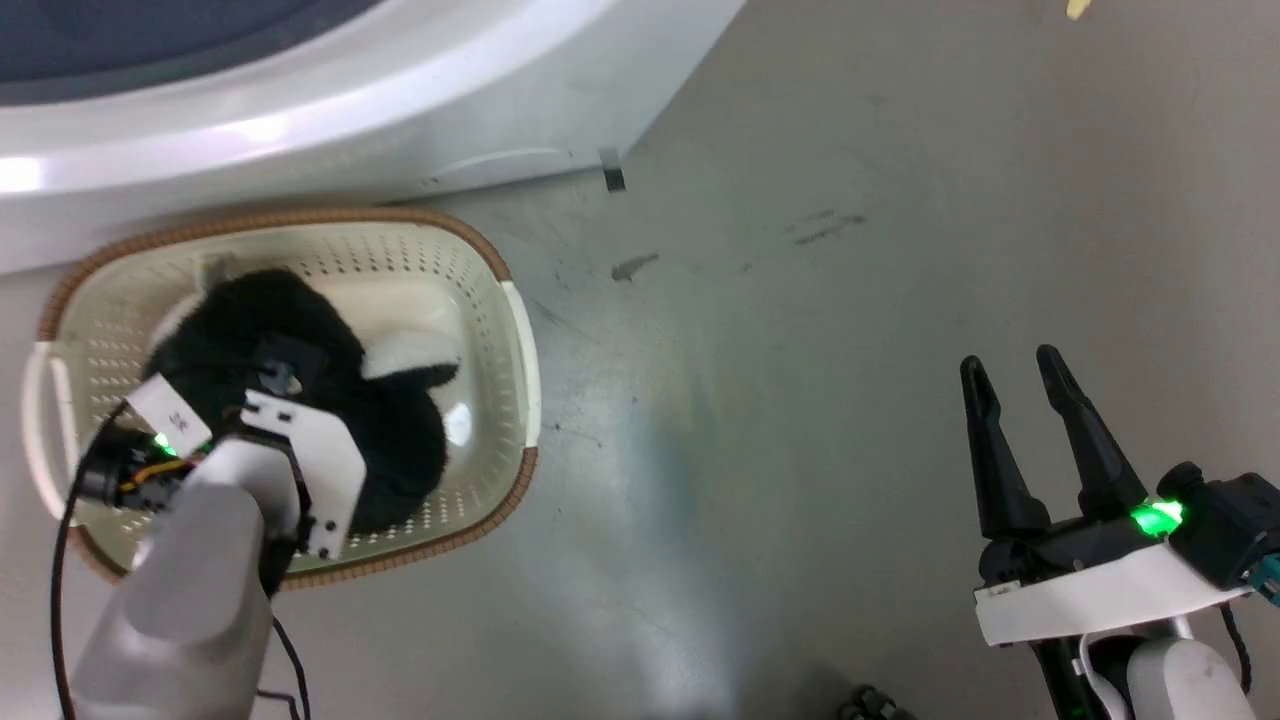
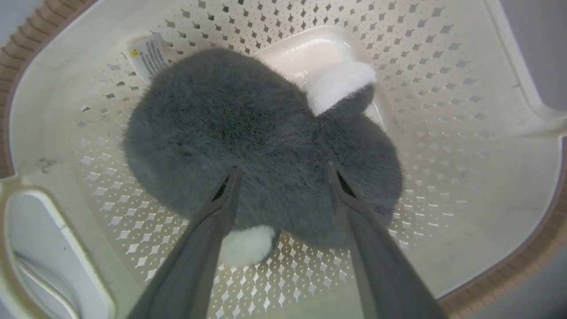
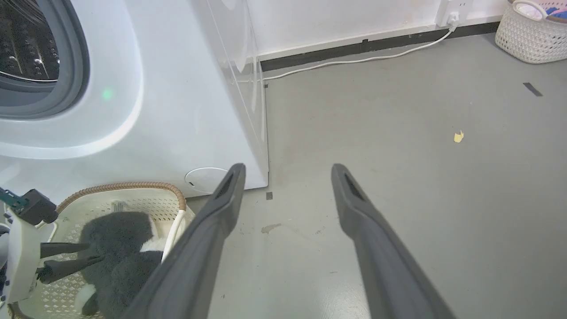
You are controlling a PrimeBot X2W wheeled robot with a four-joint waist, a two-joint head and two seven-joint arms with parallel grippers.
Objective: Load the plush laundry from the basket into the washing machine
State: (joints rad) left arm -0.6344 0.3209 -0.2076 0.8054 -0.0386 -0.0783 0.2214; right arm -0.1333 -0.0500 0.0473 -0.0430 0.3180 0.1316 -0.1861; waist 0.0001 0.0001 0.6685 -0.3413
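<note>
**A:** Why is your left gripper (image 2: 283,167) down inside the basket (image 2: 443,110)?

**B:** To straddle the plush laundry (image 2: 248,119). My fingers are spread wide, with the tips still above its fur on either side of a dark lobe. They're not pinching yet, and I judge lowering comes next.

**A:** What does the basket hold?

**B:** The bundle, lying on its floor with white patches showing, and a paper label (image 2: 148,55) by the wall.

**A:** And your right gripper (image 3: 285,167)?

**B:** It's over the floor (image 1: 800,400), well apart, fingers open and empty, probably to keep the path clear. The washing machine (image 3: 177,110) stands just behind the basket, its drum (image 3: 26,44) exposed.
</note>
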